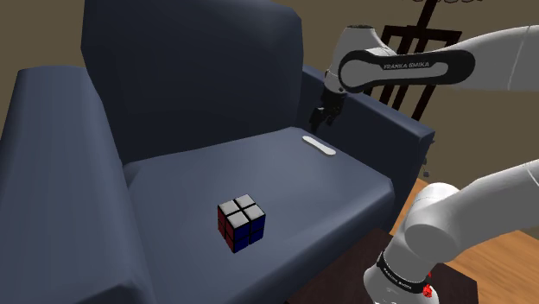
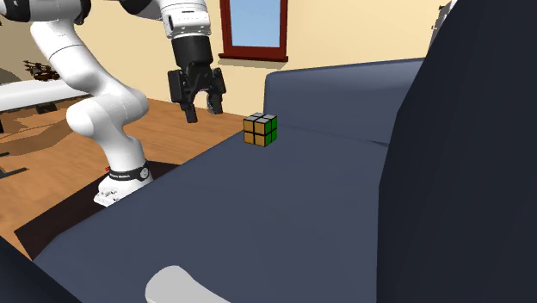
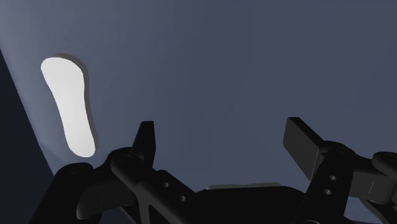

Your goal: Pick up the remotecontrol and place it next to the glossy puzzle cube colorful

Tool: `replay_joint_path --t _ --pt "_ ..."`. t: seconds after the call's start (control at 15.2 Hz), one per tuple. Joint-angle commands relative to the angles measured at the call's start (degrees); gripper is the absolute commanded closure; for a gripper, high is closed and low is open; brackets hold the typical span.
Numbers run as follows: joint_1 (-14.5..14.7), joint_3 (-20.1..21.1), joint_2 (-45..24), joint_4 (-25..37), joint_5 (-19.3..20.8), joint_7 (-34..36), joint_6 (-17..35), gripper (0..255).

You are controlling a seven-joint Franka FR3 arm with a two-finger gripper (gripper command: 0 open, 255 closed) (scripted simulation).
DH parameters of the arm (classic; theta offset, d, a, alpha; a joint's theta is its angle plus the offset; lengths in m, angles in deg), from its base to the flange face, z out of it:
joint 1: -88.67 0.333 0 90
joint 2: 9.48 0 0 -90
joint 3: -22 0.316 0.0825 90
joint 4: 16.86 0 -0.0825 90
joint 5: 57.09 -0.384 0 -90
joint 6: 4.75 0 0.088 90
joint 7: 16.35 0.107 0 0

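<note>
The remote control (image 1: 319, 146) is a flat, plain white oblong lying on the dark blue sofa seat (image 1: 285, 186) close to the arm rest at the shoulder view's right. It also lies at the near edge of the second exterior view (image 2: 182, 287) and in the wrist view (image 3: 69, 104), off to one side of the fingers. My black gripper (image 1: 322, 118) hangs open well above the seat, holding nothing (image 2: 200, 108) (image 3: 222, 141). The puzzle cube (image 1: 240, 222) with coloured faces and grey top tiles sits near the seat's front edge (image 2: 260, 129).
The sofa has a tall backrest (image 1: 190, 69) and thick arm rests (image 1: 60, 173) on both sides. A dark wooden chair (image 1: 413, 60) stands behind the right arm rest. Wooden floor (image 2: 77, 185) and a window (image 2: 253, 24) lie beyond the sofa.
</note>
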State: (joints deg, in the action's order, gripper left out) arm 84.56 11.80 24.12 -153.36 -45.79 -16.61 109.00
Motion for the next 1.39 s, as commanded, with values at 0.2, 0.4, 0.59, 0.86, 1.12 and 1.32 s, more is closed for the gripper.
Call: replay_joint_path --t 0.2,0.4,0.59,0.86,1.12,1.32 --pt "-1.16 -5.33 -7.92 1.98 -0.07 -4.20 6.15 0" --pt "-1.57 -8.49 -13.10 3.84 -1.05 -7.09 9.45 0" --pt "-1.85 -11.56 -18.70 6.25 -2.96 -10.39 12.43 0" --pt "-2.28 -15.25 -26.79 10.36 -7.18 -15.59 15.70 0" --pt "-3.63 -17.75 -35.55 15.52 -13.26 -21.61 17.85 0" --pt "-5.60 -18.52 -42.38 20.15 -18.40 -26.17 18.55 0"
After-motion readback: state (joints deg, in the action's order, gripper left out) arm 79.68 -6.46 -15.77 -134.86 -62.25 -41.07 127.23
